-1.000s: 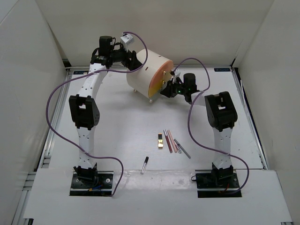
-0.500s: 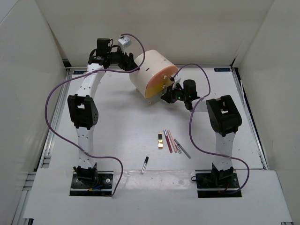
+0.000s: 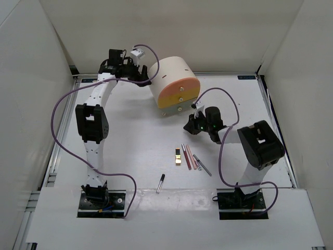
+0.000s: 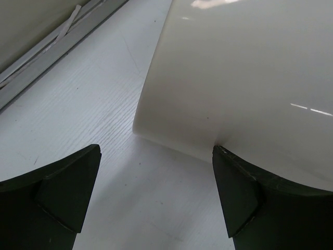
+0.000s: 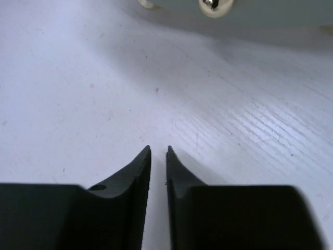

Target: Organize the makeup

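Observation:
The makeup lies near the middle front of the table: thin pink and grey pencils [image 3: 191, 158], a small gold and black stick [image 3: 178, 156] beside them, and a black pencil [image 3: 161, 183] nearer the front. My left gripper [image 3: 147, 78] is open at the back left of the cream cylindrical box [image 3: 174, 83]. In the left wrist view [image 4: 156, 198] its right finger [image 4: 244, 203] touches the box wall [image 4: 244, 73]. My right gripper [image 3: 190, 126] is shut and empty, low over the table in front of the box; it also shows in the right wrist view [image 5: 158, 151].
The box's orange, yellow and grey-green drawer fronts face the near side, with gold knobs [image 5: 213, 6]. White walls enclose the table on three sides. Purple cables loop over both arms.
The cream box has swung round so that its drawer fronts face the near side. My right gripper has left the box front and moved toward the near side. The left gripper stays at the box's back.

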Action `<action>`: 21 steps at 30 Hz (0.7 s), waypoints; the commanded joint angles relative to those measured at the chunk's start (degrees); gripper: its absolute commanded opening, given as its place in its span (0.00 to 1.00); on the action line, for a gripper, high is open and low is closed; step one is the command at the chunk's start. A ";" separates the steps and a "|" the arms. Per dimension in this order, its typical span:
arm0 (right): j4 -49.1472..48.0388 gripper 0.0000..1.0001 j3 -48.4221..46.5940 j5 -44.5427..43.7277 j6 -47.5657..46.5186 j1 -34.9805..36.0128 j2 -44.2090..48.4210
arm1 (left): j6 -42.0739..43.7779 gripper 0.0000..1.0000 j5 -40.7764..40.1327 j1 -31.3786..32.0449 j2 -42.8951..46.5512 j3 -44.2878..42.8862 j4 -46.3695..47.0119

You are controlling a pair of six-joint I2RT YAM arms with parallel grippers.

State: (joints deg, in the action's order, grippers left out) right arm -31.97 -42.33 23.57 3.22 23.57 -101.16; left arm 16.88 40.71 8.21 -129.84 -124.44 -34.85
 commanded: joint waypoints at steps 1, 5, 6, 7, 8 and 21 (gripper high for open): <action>-8.63 0.23 0.15 -8.70 3.81 3.92 1.51 | -0.36 0.98 -1.33 0.58 3.63 1.92 0.39; -12.58 0.46 -3.55 -12.58 4.68 4.73 -2.36 | -0.36 0.98 -1.69 0.58 4.16 2.63 0.75; -13.46 0.57 -4.16 -14.15 4.69 4.73 -3.07 | -0.10 0.98 -1.69 0.41 4.33 2.71 0.40; -14.08 0.57 -5.73 -15.65 5.03 4.47 -3.60 | -0.01 0.98 -1.69 0.32 4.33 2.80 0.40; -15.13 0.58 -6.45 -16.62 5.91 4.73 -5.17 | -0.36 0.98 -1.69 0.32 4.33 2.98 0.75; -17.43 0.59 -14.45 -27.79 5.56 5.96 -12.21 | -0.36 0.98 0.07 -0.91 5.04 3.68 1.10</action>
State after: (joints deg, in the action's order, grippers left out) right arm -46.26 -53.89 -1.50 8.82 29.19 -112.29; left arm 16.64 38.94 7.92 -129.75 -121.32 -34.54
